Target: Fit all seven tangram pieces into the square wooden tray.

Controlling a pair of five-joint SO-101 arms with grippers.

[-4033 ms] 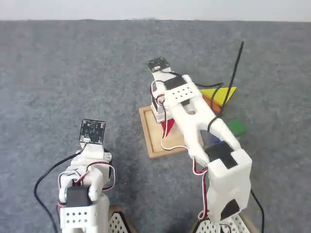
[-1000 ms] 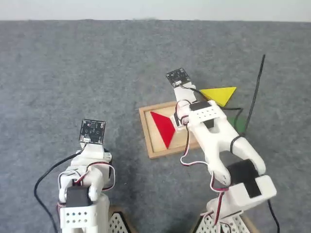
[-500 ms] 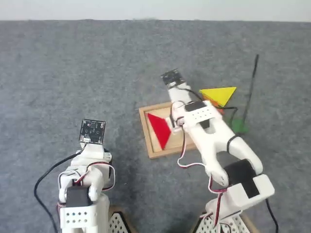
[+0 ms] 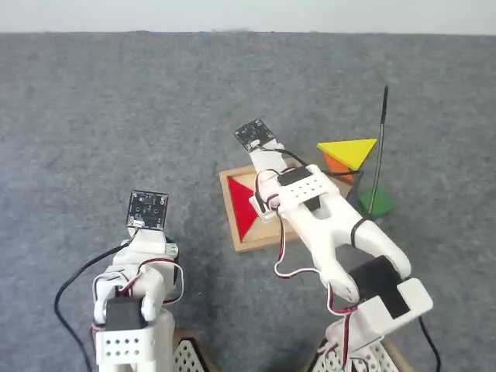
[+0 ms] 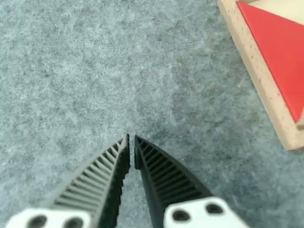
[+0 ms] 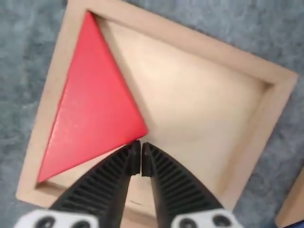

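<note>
Grey felt-like cloth (image 4: 116, 101) covers the table, and everything here is placed against the square wooden tray (image 4: 229, 213) that lies on it. The right arm (image 4: 333, 225) stretches over the tray from its near side, its wrist above the tray's middle. The left arm (image 4: 132, 294) stands well apart from the tray, on the side of the rim that the red piece lies against. The tray (image 6: 268, 126) rests flat, most of its pale floor bare. In it lies the red triangle (image 6: 90, 109), flat, its long edge along one rim wall and its square corner pointing at the tray's middle. The right gripper (image 6: 140, 148) has its jaws closed together on nothing, the tips right at that square corner, over the tray floor. The left gripper (image 5: 131, 140) hangs over bare cloth near the tray's outer edge (image 5: 259, 76), jaws pressed together and empty. Beyond the tray's opposite side sit a yellow triangle (image 4: 349, 149), an orange piece (image 4: 337, 165) touching it, and a green piece (image 4: 376, 203). A thin black cable (image 4: 378, 147) rises just beside them.
</note>
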